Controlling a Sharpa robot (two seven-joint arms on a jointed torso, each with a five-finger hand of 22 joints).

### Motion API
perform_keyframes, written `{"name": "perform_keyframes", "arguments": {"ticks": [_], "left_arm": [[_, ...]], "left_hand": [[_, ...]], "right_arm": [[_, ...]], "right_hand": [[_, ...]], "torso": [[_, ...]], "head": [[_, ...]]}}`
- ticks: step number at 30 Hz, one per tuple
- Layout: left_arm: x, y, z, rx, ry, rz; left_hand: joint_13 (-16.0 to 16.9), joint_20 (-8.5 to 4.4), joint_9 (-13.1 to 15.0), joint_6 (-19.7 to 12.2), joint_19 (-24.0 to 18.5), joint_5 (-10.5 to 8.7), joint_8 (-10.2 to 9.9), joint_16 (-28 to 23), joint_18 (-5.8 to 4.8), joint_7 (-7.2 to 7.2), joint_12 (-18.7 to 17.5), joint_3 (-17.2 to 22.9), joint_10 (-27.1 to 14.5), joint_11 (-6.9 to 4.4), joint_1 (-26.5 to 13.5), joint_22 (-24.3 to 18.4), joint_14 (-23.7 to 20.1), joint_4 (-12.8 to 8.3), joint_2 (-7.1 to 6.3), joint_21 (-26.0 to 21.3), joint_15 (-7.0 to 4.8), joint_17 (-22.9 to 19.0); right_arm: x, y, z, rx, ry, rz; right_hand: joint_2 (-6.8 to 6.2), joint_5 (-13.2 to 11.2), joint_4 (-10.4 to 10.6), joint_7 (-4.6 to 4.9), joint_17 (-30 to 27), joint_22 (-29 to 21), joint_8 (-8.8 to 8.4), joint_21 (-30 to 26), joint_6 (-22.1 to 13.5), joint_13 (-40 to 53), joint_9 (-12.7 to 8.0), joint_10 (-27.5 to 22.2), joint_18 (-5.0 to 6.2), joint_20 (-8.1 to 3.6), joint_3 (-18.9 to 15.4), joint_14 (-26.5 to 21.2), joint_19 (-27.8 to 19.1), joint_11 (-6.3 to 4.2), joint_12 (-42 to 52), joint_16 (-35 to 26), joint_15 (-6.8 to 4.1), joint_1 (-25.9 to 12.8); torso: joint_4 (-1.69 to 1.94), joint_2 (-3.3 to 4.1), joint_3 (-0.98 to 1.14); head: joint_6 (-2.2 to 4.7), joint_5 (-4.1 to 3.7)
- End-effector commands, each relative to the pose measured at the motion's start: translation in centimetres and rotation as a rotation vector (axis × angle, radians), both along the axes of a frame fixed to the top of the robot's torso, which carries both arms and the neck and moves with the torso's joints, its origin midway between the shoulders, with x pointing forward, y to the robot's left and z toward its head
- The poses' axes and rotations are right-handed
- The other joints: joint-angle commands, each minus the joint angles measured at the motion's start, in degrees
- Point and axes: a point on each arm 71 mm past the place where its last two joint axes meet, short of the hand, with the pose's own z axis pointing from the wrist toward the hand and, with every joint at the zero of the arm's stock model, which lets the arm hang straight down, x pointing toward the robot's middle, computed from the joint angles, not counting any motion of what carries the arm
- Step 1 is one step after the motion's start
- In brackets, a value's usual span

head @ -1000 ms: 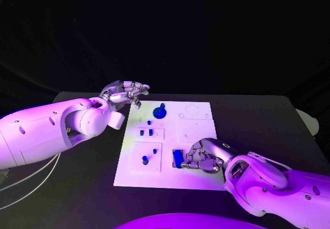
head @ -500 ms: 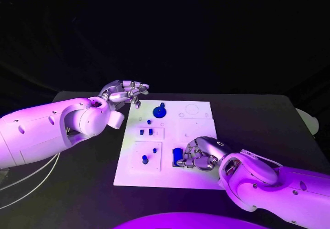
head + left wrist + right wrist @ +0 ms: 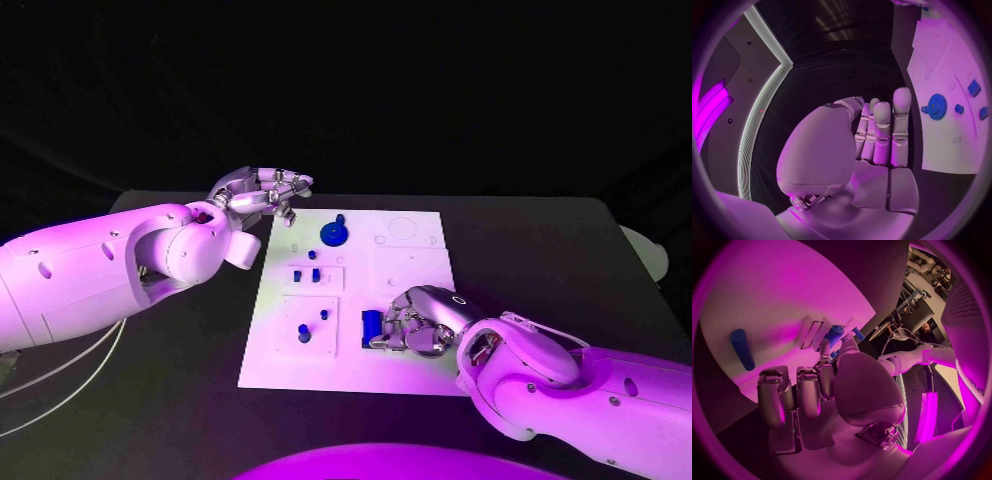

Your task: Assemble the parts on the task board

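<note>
The white task board (image 3: 411,270) lies in the middle of the table. On it a blue gear with a knob (image 3: 335,236) (image 3: 937,106) stands near the far edge, and several small blue parts (image 3: 306,274) sit in recesses on its left half. A blue cylinder (image 3: 372,327) (image 3: 742,348) lies flat near the front edge. My right hand (image 3: 411,324) (image 3: 811,390) hovers just right of that cylinder with its fingers curled in, nothing in them. My left hand (image 3: 264,192) (image 3: 879,135) is at the board's far left corner, fingers curled, holding nothing.
The black table (image 3: 548,250) extends on both sides of the board. A pale rounded object (image 3: 652,255) sits at the table's right edge. Two small blue parts (image 3: 837,333) stand beyond my right hand's fingertips.
My right hand has shifted slightly left, closer to the blue cylinder. The left hand and the other parts have stayed put, but the cylinder now lies straighter in its place.
</note>
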Motion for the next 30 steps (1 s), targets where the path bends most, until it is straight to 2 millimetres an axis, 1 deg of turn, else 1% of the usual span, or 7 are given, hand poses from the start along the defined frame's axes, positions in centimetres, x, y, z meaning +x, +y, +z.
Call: {"name": "perform_keyframes", "arguments": {"ticks": [1, 5, 11, 16, 18, 24, 30], "left_arm": [[0.0, -0.2, 0.1, -0.011, 0.001, -0.016], [-0.1, -0.2, 0.1, -0.011, 0.001, -0.016], [-0.1, -0.2, 0.1, -0.010, 0.002, -0.015], [0.0, -0.1, 0.1, -0.010, 0.001, -0.013], [0.0, -0.1, 0.1, -0.010, 0.001, -0.012], [0.0, -0.2, 0.1, -0.011, -0.005, -0.010], [0.0, -0.3, 0.1, -0.013, -0.008, -0.012]], "left_hand": [[0.1, 0.16, 0.1, -0.2, -0.3, 0.15, 0.3, 0.0, 0.53, -0.04, 0.3, 0.3, -0.5, 0.09, -0.3, 0.0, -0.4, -0.1, 0.23, -0.3, 0.05, 0.0], [0.1, 0.16, 0.1, -0.2, -0.3, 0.15, 0.3, 0.0, 0.53, -0.04, 0.3, 0.3, -0.5, 0.09, -0.3, 0.0, -0.4, -0.1, 0.23, -0.3, 0.05, 0.0], [0.1, 0.16, 0.1, -0.2, -0.3, 0.15, 0.3, 0.0, 0.53, -0.04, 0.3, 0.3, -0.5, 0.09, -0.3, 0.0, -0.4, -0.1, 0.23, -0.3, 0.05, 0.0], [0.1, 0.16, 0.1, -0.2, -0.3, 0.15, 0.3, 0.0, 0.53, -0.04, 0.3, 0.3, -0.5, 0.09, -0.3, 0.0, -0.4, -0.1, 0.23, -0.3, 0.05, 0.0], [0.1, 0.15, 0.1, -0.2, -0.3, 0.16, 0.3, 0.0, 0.53, -0.04, 0.3, 0.4, -0.5, 0.08, -0.3, -0.1, -0.4, -0.2, 0.24, -0.3, 0.04, -0.1], [0.1, 0.15, 0.1, -0.2, -0.3, 0.16, 0.3, 0.0, 0.54, -0.04, 0.3, 0.4, -0.5, 0.08, -0.3, -0.1, -0.4, -0.2, 0.24, -0.3, 0.04, -0.1], [0.1, 0.15, 0.1, -0.2, -0.3, 0.16, 0.4, -0.1, 0.54, -0.05, 0.4, 0.4, -0.5, 0.08, -0.3, -0.1, -0.5, -0.2, 0.24, -0.4, 0.04, -0.2]], "right_arm": [[-0.2, 0.2, -0.1, -0.026, 0.005, 0.035], [-0.2, 0.2, -0.1, -0.027, 0.003, 0.040], [-0.1, -0.1, 0.2, -0.003, -0.026, 0.018], [-0.2, -0.9, 0.6, 0.028, -0.048, -0.010], [-0.2, -1.8, 0.9, 0.052, -0.053, -0.030], [0.1, -5.2, 2.1, 0.116, -0.034, -0.105], [0.3, -9.0, 2.5, 0.064, -0.031, -0.169]], "right_hand": [[-0.73, -3.0, -0.1, -0.01, 10.3, 15.1, 0.10, 0.3, 0.0, 1.8, -0.1, 0.5, -0.82, -0.34, -1.0, 4.9, 6.1, 0.15, -0.5, 0.3, -0.23, 1.1], [-2.21, -5.4, 0.1, 0.10, 10.3, 15.1, 0.35, 0.3, 0.0, 1.8, 0.0, 0.4, -0.82, -0.29, -2.5, 4.9, 6.1, 0.21, -0.6, 0.3, -0.15, 0.6], [-2.30, -5.4, 0.2, 0.03, 10.3, 15.1, 0.62, 0.3, 0.0, 2.1, 0.2, 0.6, -0.82, -0.30, -3.5, 4.9, 6.1, 0.19, -0.2, 0.3, -0.18, -0.6], [-1.52, -5.2, 0.1, -0.08, 10.3, 15.1, 0.82, 0.3, 0.2, 2.3, 0.3, 0.8, -0.82, -0.32, -3.5, 4.9, 6.1, 0.11, 0.1, 0.3, -0.22, -0.4], [0.33, -4.0, 0.1, -0.06, 10.0, 15.1, 0.80, 0.3, -0.1, 2.0, 0.2, 0.5, -0.82, -0.33, -3.4, 4.8, 6.1, 0.11, -0.4, 0.2, -0.25, 0.0], [2.88, -1.1, -0.5, 0.76, 10.0, 15.1, -1.40, 0.3, -2.7, 0.9, -1.1, -0.4, -0.82, -0.11, -2.7, 4.8, 6.1, 0.74, -1.9, 0.1, 0.20, 4.9], [3.06, -1.7, -0.2, 1.33, 10.3, 15.1, -2.75, 0.3, -3.2, 1.4, -1.9, -0.1, -0.82, 0.25, -3.0, 4.9, 6.1, 1.19, -1.4, 0.3, 0.59, 6.0]], "torso": [[-0.02, -0.01, -0.03], [0.01, -0.01, -0.03], [-0.01, -0.04, -0.01], [0.02, -0.05, 0.02], [0.01, -0.06, 0.03], [-0.12, -0.13, -0.03], [-0.13, -0.10, -0.01]], "head": [[-0.04, 0.01], [-0.05, 0.00], [-0.03, -0.07], [0.15, -0.21], [0.20, -0.24], [0.44, -0.80], [0.70, -1.62]]}}
